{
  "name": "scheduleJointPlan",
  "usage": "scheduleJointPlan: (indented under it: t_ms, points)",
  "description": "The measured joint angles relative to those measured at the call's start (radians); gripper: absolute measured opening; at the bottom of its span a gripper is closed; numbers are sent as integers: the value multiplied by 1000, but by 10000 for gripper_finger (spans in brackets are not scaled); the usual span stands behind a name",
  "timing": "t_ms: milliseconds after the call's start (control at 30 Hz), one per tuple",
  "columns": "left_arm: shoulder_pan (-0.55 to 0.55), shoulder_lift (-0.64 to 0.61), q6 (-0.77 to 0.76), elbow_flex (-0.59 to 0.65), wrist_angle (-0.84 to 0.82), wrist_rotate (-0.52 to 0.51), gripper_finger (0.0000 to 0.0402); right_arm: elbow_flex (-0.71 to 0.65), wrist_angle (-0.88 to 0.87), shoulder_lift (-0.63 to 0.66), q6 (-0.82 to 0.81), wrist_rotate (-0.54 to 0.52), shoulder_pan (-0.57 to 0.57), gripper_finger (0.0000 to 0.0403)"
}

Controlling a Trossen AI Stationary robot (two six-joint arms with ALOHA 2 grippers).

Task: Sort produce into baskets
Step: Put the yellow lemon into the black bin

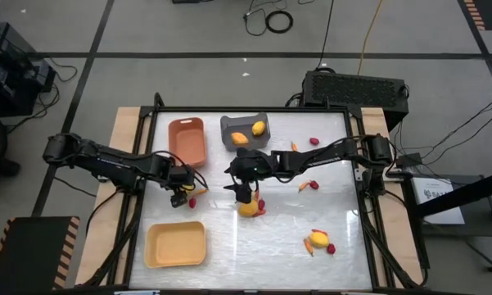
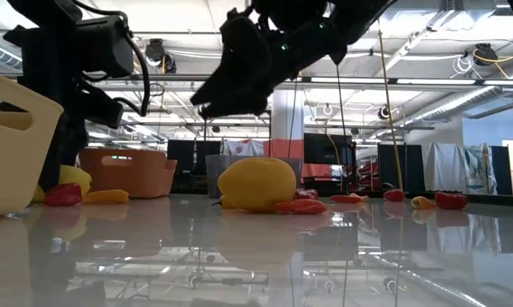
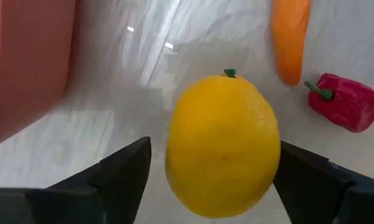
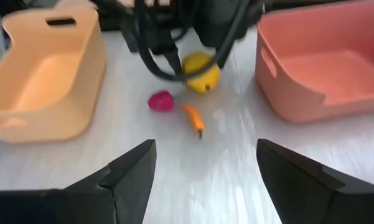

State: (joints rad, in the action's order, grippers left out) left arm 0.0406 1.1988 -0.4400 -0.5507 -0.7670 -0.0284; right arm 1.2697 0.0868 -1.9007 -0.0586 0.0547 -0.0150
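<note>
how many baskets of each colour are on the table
orange-brown basket: 1
dark grey basket: 1
pale yellow basket: 1
total: 3

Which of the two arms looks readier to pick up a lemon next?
Probably the left. Its end effector is open, with a lemon sitting between the fingers. The right end effector is open too, but it hovers above the other lemon, with only bare table between its fingers in its wrist view.
</note>
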Motion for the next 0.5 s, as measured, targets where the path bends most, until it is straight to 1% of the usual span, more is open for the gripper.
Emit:
scheduleJointPlan:
  t_ms: [200, 300, 400, 500]
  points:
    - [-1, 0, -1, 0, 1, 1, 235, 0, -57, 2, 0, 0, -16, 270]
    - [-1, -1, 0, -13, -4, 22, 209, 0, -84, 17, 9, 0, -25, 270]
    - [-1, -3, 11, -54, -2, 48, 202, 0, -123, 45, 37, -1, -36, 270]
    - [-1, -3, 53, -118, -2, 59, 208, 0, -155, 82, 48, -1, -49, 270]
